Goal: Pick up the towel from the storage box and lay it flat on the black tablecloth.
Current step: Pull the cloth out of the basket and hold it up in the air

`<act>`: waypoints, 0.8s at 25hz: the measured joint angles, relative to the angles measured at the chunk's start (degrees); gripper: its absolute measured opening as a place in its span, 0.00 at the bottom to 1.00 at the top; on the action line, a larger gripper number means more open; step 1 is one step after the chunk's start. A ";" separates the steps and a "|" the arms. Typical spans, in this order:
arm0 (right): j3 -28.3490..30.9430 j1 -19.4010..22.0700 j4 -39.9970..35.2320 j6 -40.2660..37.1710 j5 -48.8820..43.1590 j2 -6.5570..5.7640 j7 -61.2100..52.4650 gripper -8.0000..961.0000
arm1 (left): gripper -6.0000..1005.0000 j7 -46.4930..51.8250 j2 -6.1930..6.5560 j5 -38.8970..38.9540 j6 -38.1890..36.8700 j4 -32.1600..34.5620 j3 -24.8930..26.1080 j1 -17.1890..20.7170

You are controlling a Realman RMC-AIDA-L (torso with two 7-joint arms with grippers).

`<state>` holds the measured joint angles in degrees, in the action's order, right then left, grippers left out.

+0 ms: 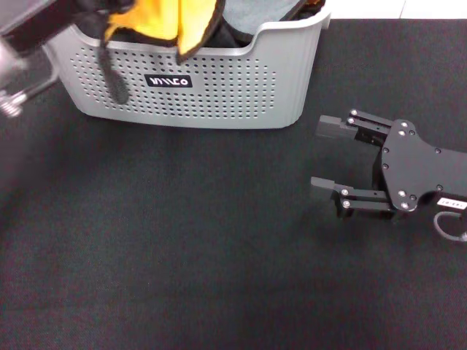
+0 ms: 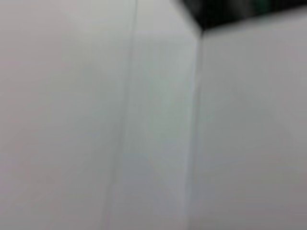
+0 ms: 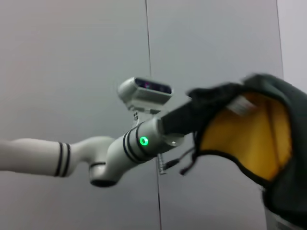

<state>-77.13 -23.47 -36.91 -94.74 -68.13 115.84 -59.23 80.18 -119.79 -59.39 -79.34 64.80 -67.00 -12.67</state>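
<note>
Black tablecloth bears storage box; left hand grasps towel; right hand rests released.

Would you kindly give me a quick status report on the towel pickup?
Left gripper over the storage box, lifting the towel. Right gripper open, parked above the black tablecloth. Nothing in the way.
</note>
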 joint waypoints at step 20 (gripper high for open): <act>-0.07 -0.01 3.18 -3.43 0.85 0.37 0.33 0.83 | 0.03 -17.76 0.43 -5.40 -30.01 -41.01 9.32 -7.14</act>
<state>-77.20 -23.48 -33.74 -98.17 -67.28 116.21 -58.91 62.42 -119.36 -64.79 -109.34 23.80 -57.69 -19.80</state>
